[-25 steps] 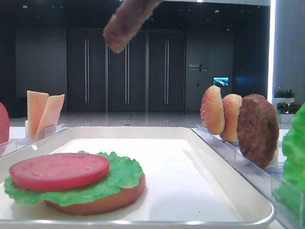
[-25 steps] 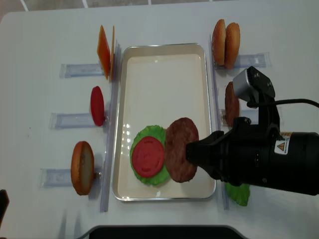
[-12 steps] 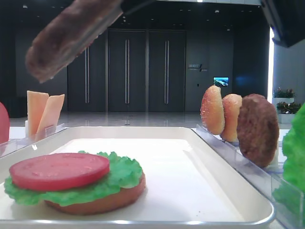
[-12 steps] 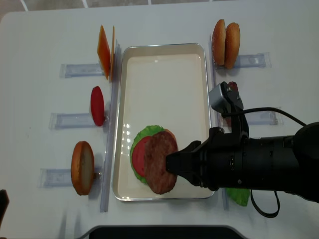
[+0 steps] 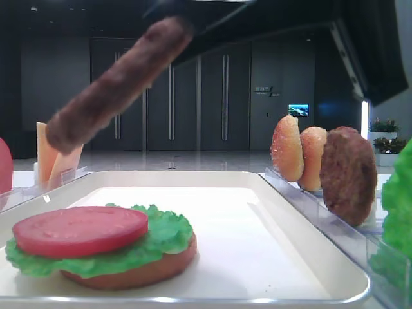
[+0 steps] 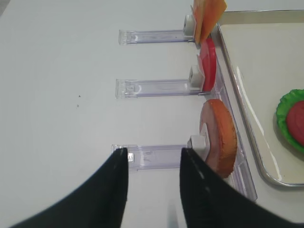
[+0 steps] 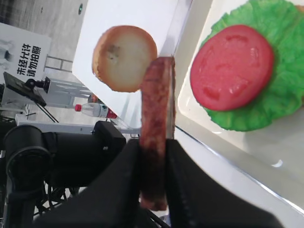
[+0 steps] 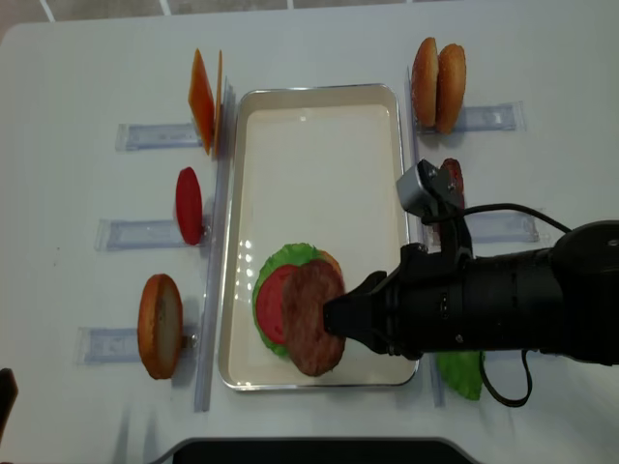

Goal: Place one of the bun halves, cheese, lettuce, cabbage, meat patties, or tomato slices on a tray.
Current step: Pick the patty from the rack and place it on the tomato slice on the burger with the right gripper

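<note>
The meat patty point(image 8: 311, 319) hangs tilted in the air above the tray's point(image 8: 319, 95) 6 o'clock end, clenched edge-on between the two fingers of the right end effector point(image 7: 153, 159). In the overhead view it overlaps the 3 o'clock side of the tomato slice point(image 8: 274, 306), which lies on the lettuce point(image 5: 164, 235) and a bun half point(image 5: 138, 273) inside the tray. From the low front view the patty clearly floats well above that stack, not touching it.

The step in hand looks like the carry-and-place: the patty is over the tray but not yet set down. The next move probably calls for levelling the patty, lowering it onto the tomato, centring it a little toward 9 o'clock, then letting go.

A second patty point(image 5: 347, 174) and two bun halves point(image 5: 299, 154) stand in racks at the tray's 3 o'clock side; cheese point(image 8: 203, 101) stands at 10 o'clock on the counter point(image 8: 87, 87). The left end effector point(image 6: 152, 166) hovers spread apart, grasping nothing, over a rack near another bun half point(image 6: 219, 137).
</note>
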Robot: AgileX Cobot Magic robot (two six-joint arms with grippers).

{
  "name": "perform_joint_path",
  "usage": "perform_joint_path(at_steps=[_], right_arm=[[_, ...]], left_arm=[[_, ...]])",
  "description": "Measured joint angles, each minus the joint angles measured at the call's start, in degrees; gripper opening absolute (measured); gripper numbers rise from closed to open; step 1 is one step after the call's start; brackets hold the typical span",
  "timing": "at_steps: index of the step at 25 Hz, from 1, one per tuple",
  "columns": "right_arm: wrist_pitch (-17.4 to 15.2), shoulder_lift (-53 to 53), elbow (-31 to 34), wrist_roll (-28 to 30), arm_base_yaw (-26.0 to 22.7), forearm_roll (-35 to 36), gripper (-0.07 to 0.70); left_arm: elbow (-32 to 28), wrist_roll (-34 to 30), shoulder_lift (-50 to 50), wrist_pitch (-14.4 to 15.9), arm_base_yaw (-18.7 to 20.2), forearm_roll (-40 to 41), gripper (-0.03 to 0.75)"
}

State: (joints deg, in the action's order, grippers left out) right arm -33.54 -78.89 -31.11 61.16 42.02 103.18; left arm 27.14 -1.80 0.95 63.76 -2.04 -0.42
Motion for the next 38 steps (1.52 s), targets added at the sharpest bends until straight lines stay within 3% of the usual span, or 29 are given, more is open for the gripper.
perform_joint_path(at_steps=[12, 23, 33, 38], right_arm=[[-10.7, -13.1, -8.5, 4.0, -1.5, 0.0, 0.111], [-13.2, -17.7, -10.9, 7.1, -3.3, 0.0, 0.111], [-13.3, -17.8, -11.2, 8.9, -5.5, 0.0, 0.111], [-15.7, -21.0, -11.6, 9.1, -5.6, 0.0, 0.111]], left_arm=[[0.0, 0.0, 0.0, 0.0, 0.0, 0.0, 0.282], [0.0, 0.0, 0.0, 0.0, 0.0, 0.0, 0.282], [0.0, 0.0, 0.0, 0.0, 0.0, 0.0, 0.282], [0.0, 0.0, 0.0, 0.0, 0.0, 0.0, 0.282]])
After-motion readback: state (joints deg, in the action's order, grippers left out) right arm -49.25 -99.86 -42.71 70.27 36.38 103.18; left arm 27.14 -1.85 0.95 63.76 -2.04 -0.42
